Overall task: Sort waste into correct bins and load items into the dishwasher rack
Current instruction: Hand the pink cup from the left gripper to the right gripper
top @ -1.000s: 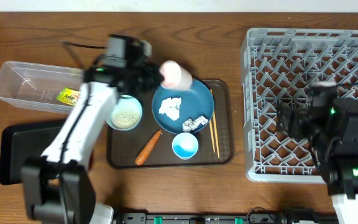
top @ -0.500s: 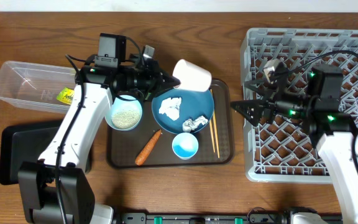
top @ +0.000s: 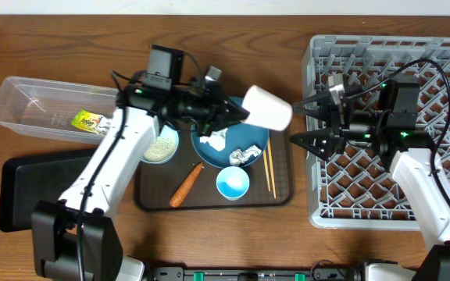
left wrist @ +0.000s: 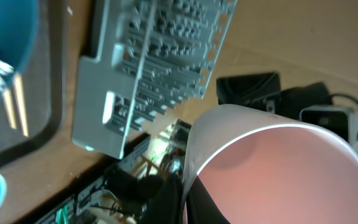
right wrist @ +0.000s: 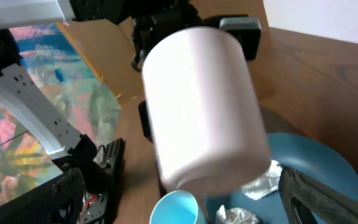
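Observation:
My left gripper (top: 244, 114) is shut on the white-pink cup (top: 269, 108) and holds it in the air on its side, over the right edge of the dark blue plate (top: 248, 131). The cup shows large in the left wrist view (left wrist: 272, 168) and the right wrist view (right wrist: 204, 106). My right gripper (top: 297, 123) is open and empty, pointing left at the cup from the left wall of the grey dishwasher rack (top: 412, 55). Two tissue wads (top: 213, 139) lie on the plate. The carrot (top: 186, 185), chopsticks (top: 269, 173) and pale blue bowl (top: 232, 182) lie on the brown tray.
A bowl of rice (top: 158, 145) sits under my left arm. The clear tub (top: 33, 100) at far left holds the yellow-green wrapper (top: 87, 120). The black tray (top: 22, 195) lies below it. The brown serving tray (top: 209, 203) sits mid-table.
My left arm has carried the cup to the right, toward the rack. My right arm has swung left over the rack's edge with its jaws open toward the cup.

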